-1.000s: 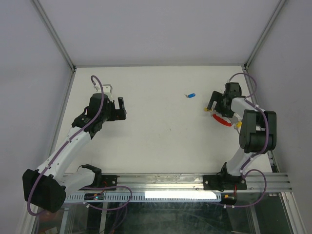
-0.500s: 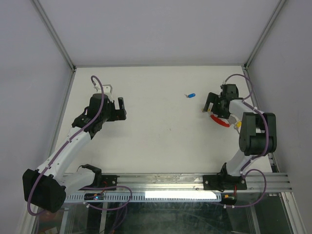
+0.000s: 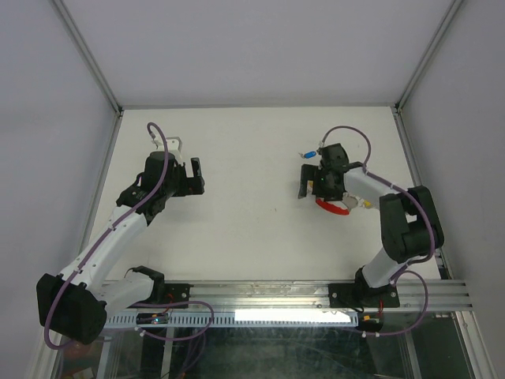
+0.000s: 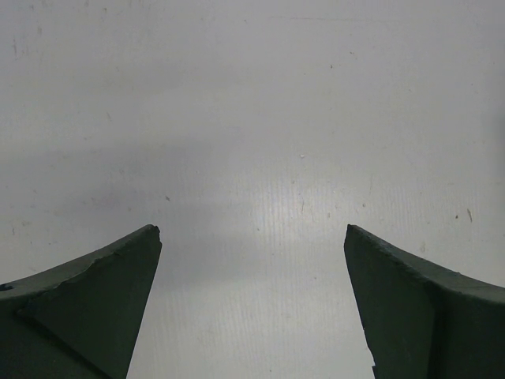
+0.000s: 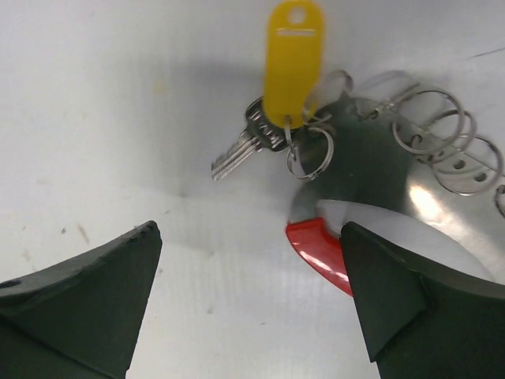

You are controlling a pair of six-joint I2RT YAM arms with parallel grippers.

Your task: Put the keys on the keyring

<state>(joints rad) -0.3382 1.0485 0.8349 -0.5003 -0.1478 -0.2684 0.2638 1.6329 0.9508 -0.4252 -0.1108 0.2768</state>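
My right gripper [image 3: 303,183] [image 5: 248,229] is open and empty, low over the table. Just beyond its fingertips lies a bunch of silver keys [image 5: 241,150] with a yellow plastic tag [image 5: 292,59], hooked on a small wire keyring [image 5: 309,155]. Beside it is a shiny metal holder with a red edge [image 5: 319,245] [image 3: 331,207] carrying several more wire rings [image 5: 442,126]. The right finger overlaps the red edge. A blue-headed key [image 3: 311,153] lies alone just behind the right wrist. My left gripper [image 3: 194,175] [image 4: 252,229] is open over bare table at the left.
White tabletop with grey walls [image 3: 47,118] at the left, back and right. A metal rail [image 3: 260,294] runs along the near edge, holding both arm bases. The right arm's purple cable [image 3: 347,133] loops above its wrist.
My right arm has swung left and slightly nearer, from the right side toward the table's middle. The red-edged holder has shifted left with it. The left arm has not moved.
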